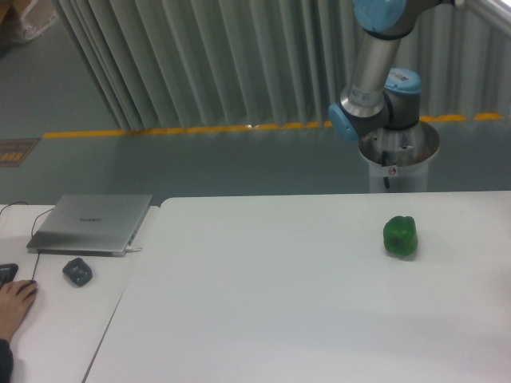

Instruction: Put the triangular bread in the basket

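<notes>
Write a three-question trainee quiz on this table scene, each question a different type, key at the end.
1. True or false: the triangular bread is in view.
2. Which item lies nearest the closed laptop? A) green bell pepper B) dark computer mouse C) basket
3. Fill in: at the left edge, a person's ____ rests on the side table.

Key: 1 false. 2 B. 3 hand.
</notes>
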`<action>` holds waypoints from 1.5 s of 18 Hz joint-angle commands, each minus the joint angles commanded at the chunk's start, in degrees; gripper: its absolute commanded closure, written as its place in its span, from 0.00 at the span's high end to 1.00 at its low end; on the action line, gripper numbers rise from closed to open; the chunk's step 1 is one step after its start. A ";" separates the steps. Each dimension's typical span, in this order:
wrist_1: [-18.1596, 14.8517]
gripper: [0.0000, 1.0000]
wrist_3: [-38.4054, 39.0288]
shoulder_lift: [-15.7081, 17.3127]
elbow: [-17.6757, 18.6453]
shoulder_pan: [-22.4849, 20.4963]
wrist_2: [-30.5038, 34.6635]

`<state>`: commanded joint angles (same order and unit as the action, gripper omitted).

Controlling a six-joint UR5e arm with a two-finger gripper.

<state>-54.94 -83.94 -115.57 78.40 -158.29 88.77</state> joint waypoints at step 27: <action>-10.26 1.00 7.56 7.64 7.38 9.49 0.79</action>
<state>-65.21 -76.38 -107.93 85.78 -148.80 89.56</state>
